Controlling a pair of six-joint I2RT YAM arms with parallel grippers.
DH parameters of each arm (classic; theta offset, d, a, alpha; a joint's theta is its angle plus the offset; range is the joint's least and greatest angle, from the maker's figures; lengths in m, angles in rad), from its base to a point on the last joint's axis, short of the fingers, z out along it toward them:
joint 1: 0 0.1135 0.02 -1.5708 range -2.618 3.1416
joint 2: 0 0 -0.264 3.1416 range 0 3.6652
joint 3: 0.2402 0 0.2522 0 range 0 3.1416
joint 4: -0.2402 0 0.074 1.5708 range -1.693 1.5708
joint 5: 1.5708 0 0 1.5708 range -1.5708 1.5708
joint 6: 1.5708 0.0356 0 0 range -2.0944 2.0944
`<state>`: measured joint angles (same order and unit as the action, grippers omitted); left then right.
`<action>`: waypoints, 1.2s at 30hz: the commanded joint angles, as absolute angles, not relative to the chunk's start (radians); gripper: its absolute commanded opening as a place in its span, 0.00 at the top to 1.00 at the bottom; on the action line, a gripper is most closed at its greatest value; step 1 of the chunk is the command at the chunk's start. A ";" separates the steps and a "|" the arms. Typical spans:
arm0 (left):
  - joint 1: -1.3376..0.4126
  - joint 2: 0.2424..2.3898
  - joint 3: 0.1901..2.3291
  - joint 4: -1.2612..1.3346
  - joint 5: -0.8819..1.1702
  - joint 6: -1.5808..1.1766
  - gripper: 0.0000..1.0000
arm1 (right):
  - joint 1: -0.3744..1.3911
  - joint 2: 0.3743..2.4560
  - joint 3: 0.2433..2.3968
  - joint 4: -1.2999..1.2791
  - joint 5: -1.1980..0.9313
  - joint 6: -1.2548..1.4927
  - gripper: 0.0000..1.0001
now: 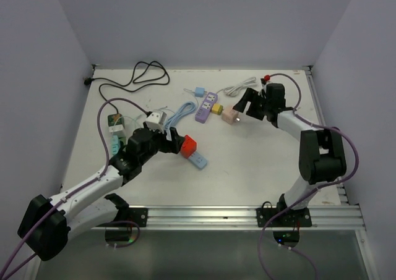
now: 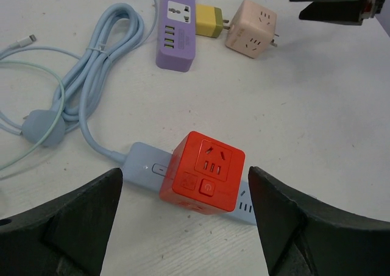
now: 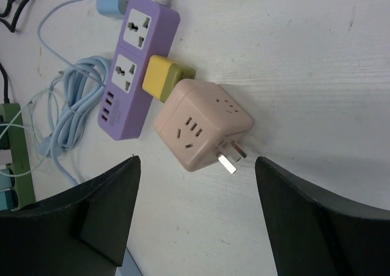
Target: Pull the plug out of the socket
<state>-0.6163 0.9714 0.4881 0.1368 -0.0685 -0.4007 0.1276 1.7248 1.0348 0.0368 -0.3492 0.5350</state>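
A red cube plug [image 2: 203,172] sits plugged into a light-blue power strip [image 2: 143,162] near the table's middle [image 1: 189,146]. My left gripper [image 2: 184,172] is open, short of the red cube and touching nothing. My right gripper [image 3: 197,160] is open just above a pink cube adapter [image 3: 201,127] whose metal prongs are bare. A yellow plug [image 3: 163,78] lies between the pink cube and a purple power strip [image 3: 137,69]. In the top view the right gripper [image 1: 247,101] hovers beside the pink cube [image 1: 230,115].
A coiled light-blue cable [image 2: 91,63] lies left of the purple strip. A green strip [image 1: 114,128] and a white cube [image 1: 158,120] sit at the left. A black cable [image 1: 142,76] and a white cable [image 1: 238,87] lie at the back.
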 commanded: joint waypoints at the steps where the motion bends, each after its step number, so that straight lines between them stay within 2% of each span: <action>1: -0.612 0.951 0.448 0.175 -0.094 -0.385 0.12 | 0.158 1.565 1.060 -0.044 -0.281 0.417 0.20; 5: -0.614 0.931 0.413 0.212 -0.106 -0.388 0.12 | 0.241 1.473 1.036 -0.063 -0.278 0.335 0.20; 9: -0.612 0.904 0.370 0.253 -0.150 -0.387 0.11 | 0.443 1.410 1.005 -0.103 -0.209 0.163 0.17; 18: -0.612 0.736 0.256 0.273 -0.301 -0.396 0.10 | 0.771 1.373 0.882 -0.014 -0.112 0.126 0.14; 22: -0.612 0.722 0.250 0.261 -0.310 -0.377 0.09 | 0.847 1.416 0.873 0.024 -0.026 0.118 0.10; 26: -0.612 0.729 0.230 0.267 -0.299 -0.385 0.08 | 0.894 1.502 0.932 0.017 0.041 0.121 0.01; 30: -0.612 0.723 0.222 0.253 -0.282 -0.402 0.07 | 0.917 1.581 0.983 0.015 0.097 0.129 0.01; 36: -0.612 0.696 0.242 0.198 -0.258 -0.443 0.05 | 0.928 1.660 1.031 0.038 0.068 0.143 0.01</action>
